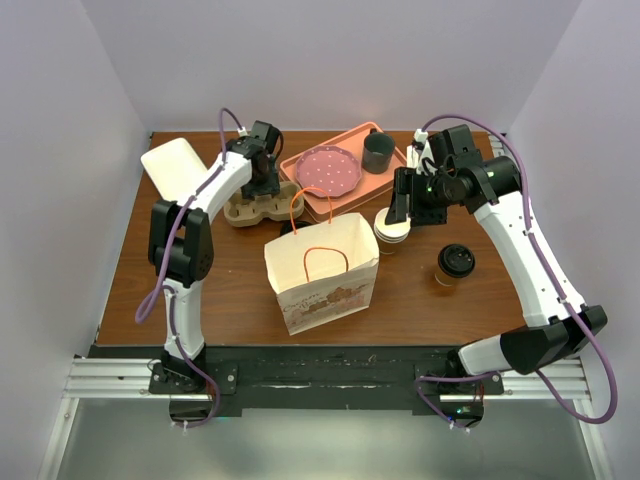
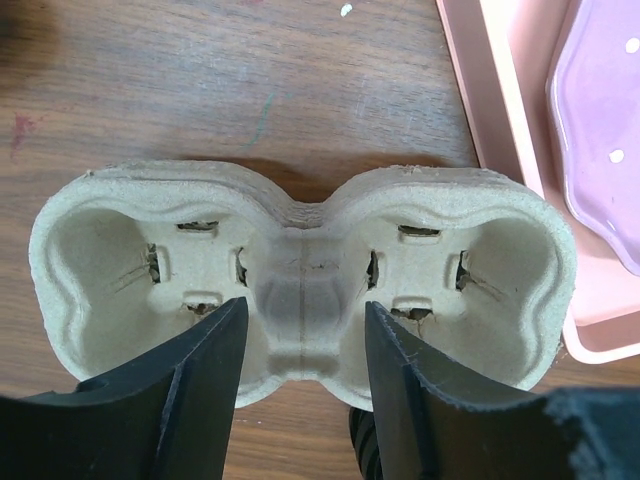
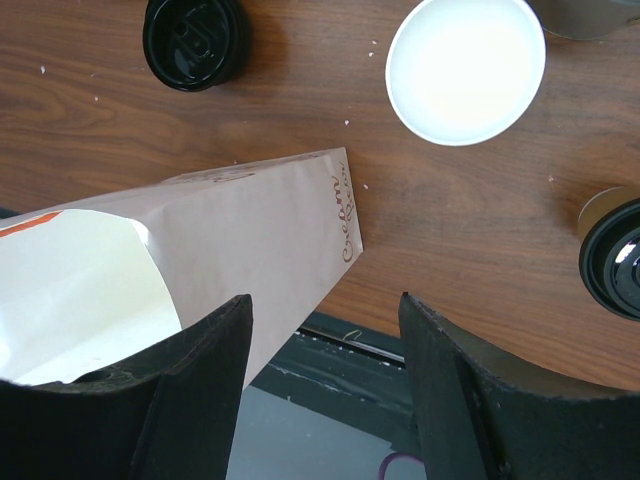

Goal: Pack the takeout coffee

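Observation:
The takeout coffee [image 1: 455, 262], a brown paper cup with a black sip lid, stands on the table right of the paper bag [image 1: 322, 265]; it shows at the right edge of the right wrist view [image 3: 612, 258]. My right gripper [image 1: 402, 210] hangs open and empty above the table, between the bag [image 3: 230, 240] and the coffee [image 3: 325, 300]. My left gripper [image 1: 262, 188] is open over a pulp cup carrier [image 1: 252, 208]. Its fingers straddle the carrier's middle post [image 2: 304, 303], and the carrier [image 2: 100, 250] rests on the table.
A stack of lidless paper cups [image 1: 392, 228] stands beside the bag. A stack of round black lids stands on the table. The pink tray [image 1: 392, 170] holds a purple plate [image 1: 328, 168] and a dark mug [image 1: 377, 152]. A white container [image 1: 172, 165] sits at back left.

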Available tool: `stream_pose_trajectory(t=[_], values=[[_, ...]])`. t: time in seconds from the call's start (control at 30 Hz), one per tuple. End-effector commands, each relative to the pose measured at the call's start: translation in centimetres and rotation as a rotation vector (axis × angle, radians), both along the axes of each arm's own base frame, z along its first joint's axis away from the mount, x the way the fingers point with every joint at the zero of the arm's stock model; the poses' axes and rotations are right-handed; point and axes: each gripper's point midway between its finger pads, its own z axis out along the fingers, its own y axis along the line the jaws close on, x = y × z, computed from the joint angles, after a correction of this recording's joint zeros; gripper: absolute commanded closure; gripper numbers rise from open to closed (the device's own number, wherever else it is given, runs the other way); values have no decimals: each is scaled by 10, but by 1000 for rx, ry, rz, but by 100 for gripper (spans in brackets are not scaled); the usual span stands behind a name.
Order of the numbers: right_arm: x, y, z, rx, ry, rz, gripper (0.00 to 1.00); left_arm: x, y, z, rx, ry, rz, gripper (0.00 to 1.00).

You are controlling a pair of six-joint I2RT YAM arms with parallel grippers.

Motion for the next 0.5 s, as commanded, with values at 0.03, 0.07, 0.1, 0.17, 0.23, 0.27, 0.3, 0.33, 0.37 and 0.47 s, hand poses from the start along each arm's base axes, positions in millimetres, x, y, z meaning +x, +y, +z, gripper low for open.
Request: stream_pose_trajectory(t=[0.03, 0.07, 0.1, 0.17, 0.23, 0.27, 0.3, 0.33, 0.37, 0.47], values=[[-2, 4, 9, 30, -30, 18, 36, 8, 1, 6, 4, -31, -10, 44], [-2, 4, 9, 31, -29, 16, 36, 7, 2, 4, 5, -25, -10, 44], [-2, 5, 9, 32, -27, 19, 36, 5, 1, 2, 2, -20, -11, 44], [-1, 5, 9, 32, -29, 19, 37, 4, 0, -2, -1, -14, -8, 45], [0, 5, 10, 31, -31, 17, 37, 4, 1, -3, 2, -11, -5, 45], [0, 5, 10, 31, -31, 18, 37, 3, 2, -6, 7, -6, -4, 45], [-1, 5, 10, 31, -31, 18, 36, 3, 2, -6, 9, -5, -3, 44], [0, 5, 10, 31, -31, 18, 36, 3, 3, -6, 9, -5, -2, 44], [0, 5, 10, 30, -30, 18, 37, 4, 2, -7, 9, -5, -3, 44], [0, 6, 10, 31, -31, 18, 36, 3, 2, -8, 9, -3, -3, 44]])
